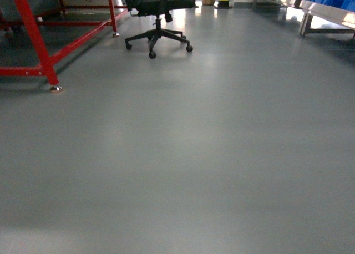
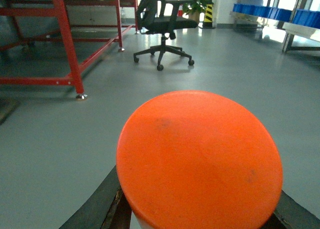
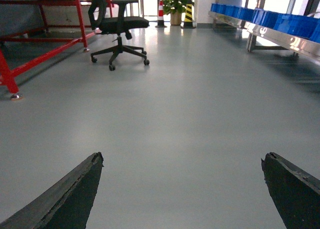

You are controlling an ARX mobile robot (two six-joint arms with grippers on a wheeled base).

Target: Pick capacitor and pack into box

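Observation:
In the left wrist view a capacitor [image 2: 200, 154], a cylinder with a round orange top and a white body below, fills the lower middle. My left gripper [image 2: 200, 216] is shut on it, with a dark finger [image 2: 102, 206] showing on the left and the edge of the other at the right. In the right wrist view my right gripper [image 3: 182, 161] stands wide open over bare grey floor, nothing between its fingers [image 3: 75, 194]. The box is out of view. The head view shows neither gripper, only floor.
A red metal frame [image 1: 33, 37] stands at the left. A black office chair [image 1: 158, 15] on castors sits ahead. Blue bins [image 3: 272, 19] on a metal rack line the right side. A potted plant [image 3: 175, 4] and a striped bollard [image 3: 188, 11] stand at the far end.

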